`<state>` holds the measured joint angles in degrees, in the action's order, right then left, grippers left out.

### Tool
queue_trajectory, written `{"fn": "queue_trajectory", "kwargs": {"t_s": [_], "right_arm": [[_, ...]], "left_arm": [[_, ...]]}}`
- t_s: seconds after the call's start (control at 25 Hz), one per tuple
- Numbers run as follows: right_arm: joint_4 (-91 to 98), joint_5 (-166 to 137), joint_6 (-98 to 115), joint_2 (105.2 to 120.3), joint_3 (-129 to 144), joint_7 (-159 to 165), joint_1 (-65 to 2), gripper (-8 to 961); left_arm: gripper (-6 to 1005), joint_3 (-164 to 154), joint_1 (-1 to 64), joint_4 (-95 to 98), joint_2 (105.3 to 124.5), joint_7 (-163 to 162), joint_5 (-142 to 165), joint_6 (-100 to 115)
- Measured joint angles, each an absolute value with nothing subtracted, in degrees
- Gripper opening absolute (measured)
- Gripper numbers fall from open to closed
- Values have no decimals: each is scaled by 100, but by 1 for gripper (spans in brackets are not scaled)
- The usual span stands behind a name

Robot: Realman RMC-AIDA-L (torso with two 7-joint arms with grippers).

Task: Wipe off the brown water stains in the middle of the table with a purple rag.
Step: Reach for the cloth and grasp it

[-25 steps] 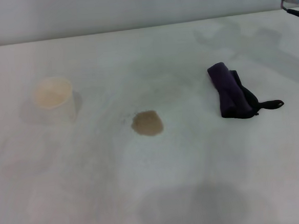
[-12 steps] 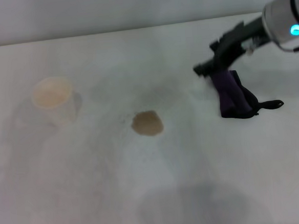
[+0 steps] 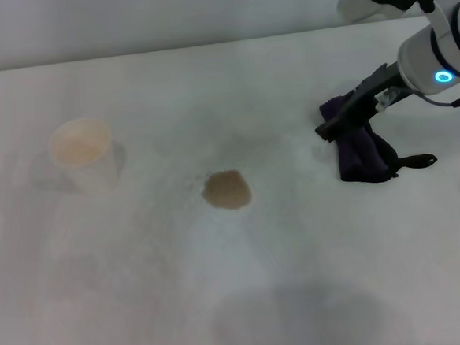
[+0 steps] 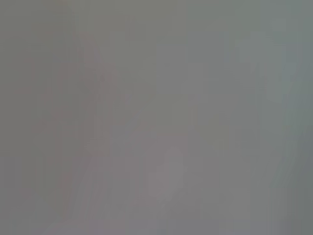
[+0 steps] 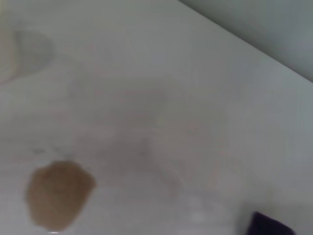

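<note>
gripper [image 3: 327, 129] over purple rag [image 3: 360, 154]

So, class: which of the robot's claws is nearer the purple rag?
Right. The right claw hangs over the far end of the purple rag on the table. The left claw appears in no view.

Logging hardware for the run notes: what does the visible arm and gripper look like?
Only the right arm shows. Its wrist is a glossy white cylinder with a glowing cyan ring light and a thin dark cable beside it; a black section sits above it. The right gripper is matte black, long and angular.
</note>
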<state>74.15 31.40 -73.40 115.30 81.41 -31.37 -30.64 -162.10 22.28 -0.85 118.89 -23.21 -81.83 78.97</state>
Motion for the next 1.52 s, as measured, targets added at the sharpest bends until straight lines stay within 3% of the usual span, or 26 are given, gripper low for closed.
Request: {"fn": "queue_trajectory", "kwargs": {"t_s": [0.08,0.52,0.76,0.96,1.08,1.52], "right_arm": [[7315,2994,-7273,11526,8132,-3034,-3106,786],[6138,2825,-6948,11515,8163,-3048,-3604,589],[5789,2448,-6934,11535,8175,-3028,-3789,574],[5790,2382,-6953,11516,8164,-3042,-3752,454],[5783,2374,-6962,11506,8158,-3071,-3751,211],[5916,2364,-7061,11514,8140,-3394,-3731,1]], "left_arm": [[892,-16208,2238,-86,11890,-2257,-8239,7897],[892,-16213,2217,-34,11913,-2241,-8352,7900],[892,-16216,2244,17,11918,-2241,-8349,7894],[892,-16216,2280,47,11914,-2241,-8357,7905],[892,-16218,2309,46,11924,-2241,-8351,7910],[893,-16216,2334,130,11927,-2241,-8351,7907]]}}
